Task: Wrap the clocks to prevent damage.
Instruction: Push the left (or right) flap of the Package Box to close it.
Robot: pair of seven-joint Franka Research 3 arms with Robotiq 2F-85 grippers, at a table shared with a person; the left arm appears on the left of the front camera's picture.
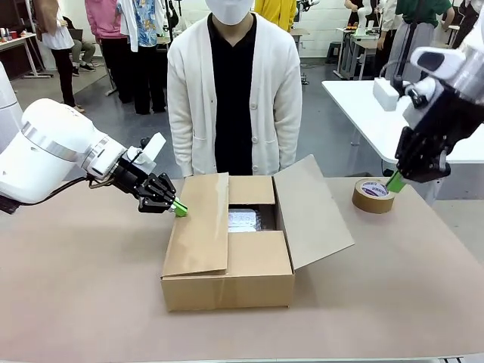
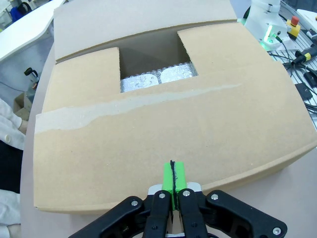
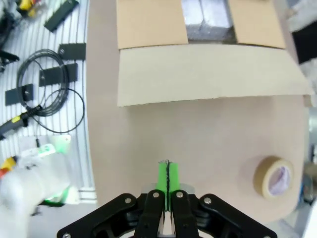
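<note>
Left gripper: green pads pressed together, nothing between them. Its tip is at 9 o'clock of the box, by the edge of the left flap.

Cardboard box: brown, no print visible. Near and far flaps are folded in, the left flap slants over the opening, and the right flap leans out toward 3 o'clock.

Contents: the clocks, two whitish crinkly bundles side by side inside, seen through the middle gap.

Tape roll: brown, flat on the table at 2 o'clock of the box. The blue print on its core label is too small to read.

Right gripper: pads clenched, empty, near the roll's 3 o'clock side.
</note>
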